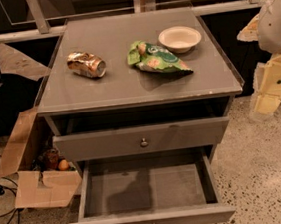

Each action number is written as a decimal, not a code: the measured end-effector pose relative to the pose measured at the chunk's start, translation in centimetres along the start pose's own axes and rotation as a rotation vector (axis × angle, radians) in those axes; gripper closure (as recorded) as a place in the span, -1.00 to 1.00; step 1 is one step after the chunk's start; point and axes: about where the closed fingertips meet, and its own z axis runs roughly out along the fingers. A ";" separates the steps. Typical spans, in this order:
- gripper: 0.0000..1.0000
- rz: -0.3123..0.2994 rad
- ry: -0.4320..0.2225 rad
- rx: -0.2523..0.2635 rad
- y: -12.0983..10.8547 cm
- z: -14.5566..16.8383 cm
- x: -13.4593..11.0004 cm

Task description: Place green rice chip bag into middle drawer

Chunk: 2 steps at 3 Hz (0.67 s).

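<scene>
The green rice chip bag (156, 58) lies wrinkled on the grey cabinet top (78, 93), right of centre and just in front-left of a white bowl. The middle drawer (146, 187) is pulled out wide below, its bare grey floor showing and a small knob on its front panel. My gripper (270, 93) hangs at the far right of the camera view, beside the cabinet's right edge. It is apart from the bag and holds nothing that I can see.
A dented gold-brown can (86, 64) lies on its side at the left of the top. The white bowl (180, 38) stands at the back right. A drawer front with a knob (143, 139) sits above the open drawer. An open cardboard box (36, 170) and cables lie on the floor to the left.
</scene>
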 end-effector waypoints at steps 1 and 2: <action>-1.00 0.000 0.000 0.000 0.0 0.0 0.0; -1.00 0.027 -0.066 0.022 -0.2 0.3 0.0</action>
